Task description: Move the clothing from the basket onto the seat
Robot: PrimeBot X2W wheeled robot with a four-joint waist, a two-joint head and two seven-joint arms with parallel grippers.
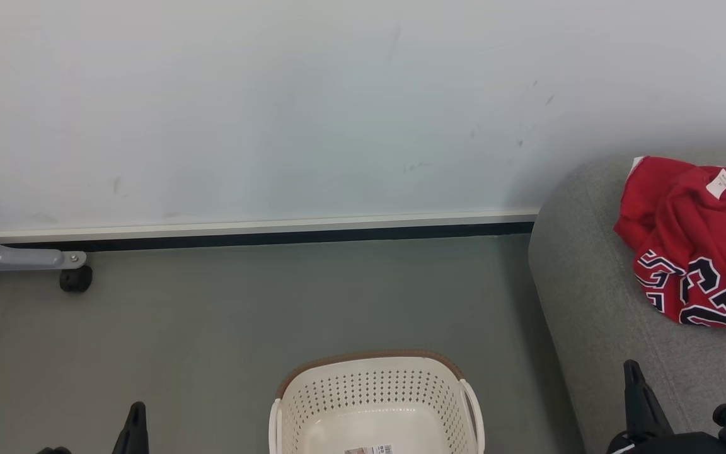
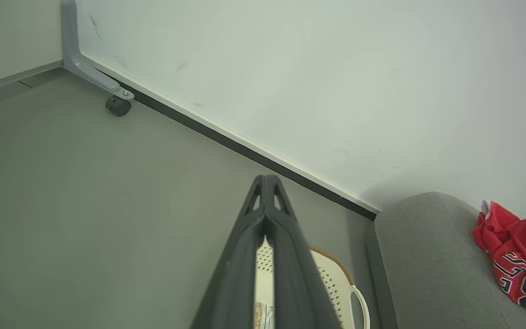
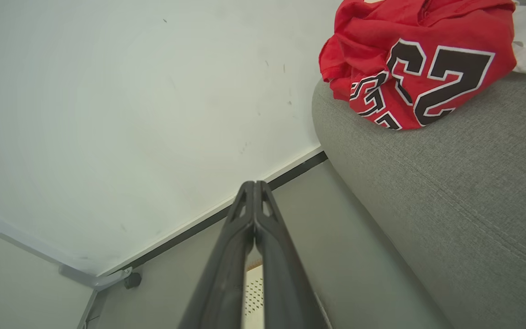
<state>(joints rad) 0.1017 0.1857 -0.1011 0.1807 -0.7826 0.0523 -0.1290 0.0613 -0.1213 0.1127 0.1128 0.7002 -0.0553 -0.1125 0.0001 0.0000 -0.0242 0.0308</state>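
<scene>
We've got both arms parked low and clear of the load: left gripper point(image 1: 137, 424) left of the basket point(image 1: 372, 386), right gripper point(image 1: 634, 381) by the near part of the seat point(image 1: 590, 302). Each has its fingers pressed together on nothing, which we read as idle because there's nothing more to pick. The clothing point(image 1: 694, 246) lies as a crumpled red heap with a white piece beside it on the seat toward the wall point(image 1: 275, 113), numerals up, well apart from the basket. Basket stands on the floor point(image 1: 212, 315) just beside the seat; what we see of its inside is bare except a label sticker point(image 1: 369, 449), so we judge the transfer done.
</scene>
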